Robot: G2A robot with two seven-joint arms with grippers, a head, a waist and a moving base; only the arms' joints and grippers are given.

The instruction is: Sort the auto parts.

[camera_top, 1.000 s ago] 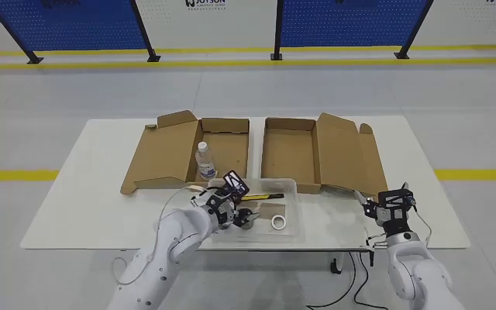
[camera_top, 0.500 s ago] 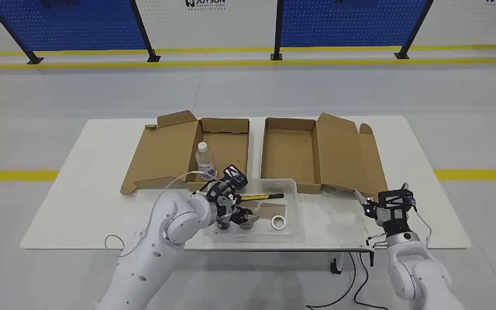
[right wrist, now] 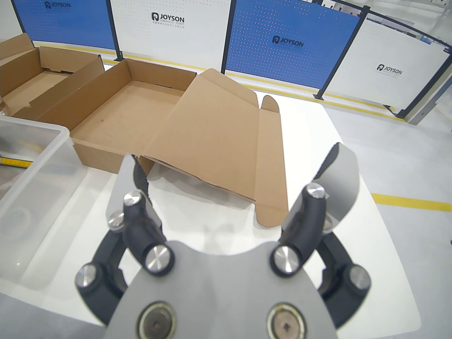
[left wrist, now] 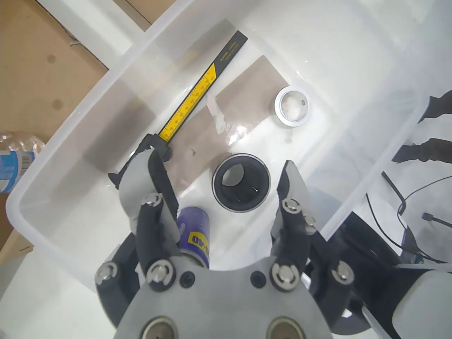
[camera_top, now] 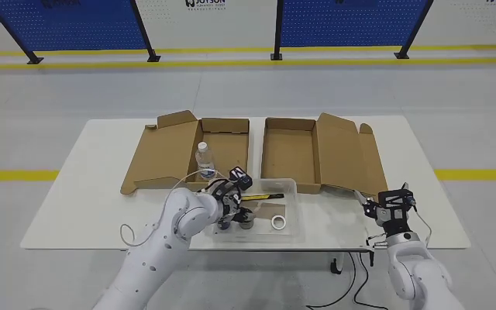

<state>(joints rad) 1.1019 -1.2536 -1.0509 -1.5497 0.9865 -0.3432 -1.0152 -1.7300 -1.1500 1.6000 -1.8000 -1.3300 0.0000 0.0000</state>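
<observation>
Left wrist view: left hand (left wrist: 221,161) spread wide above black cylinder (left wrist: 241,188) in clear bin (left wrist: 84,111); right hand (right wrist: 235,156) released.

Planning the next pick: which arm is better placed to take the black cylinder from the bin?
Left. The left end effector hangs open over the bin, fingers flanking the cylinder. The right end effector is open too, but off beside the right box.

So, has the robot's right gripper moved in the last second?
No. The right gripper sits where it was, just in front of the open flap of the right cardboard box.
</observation>
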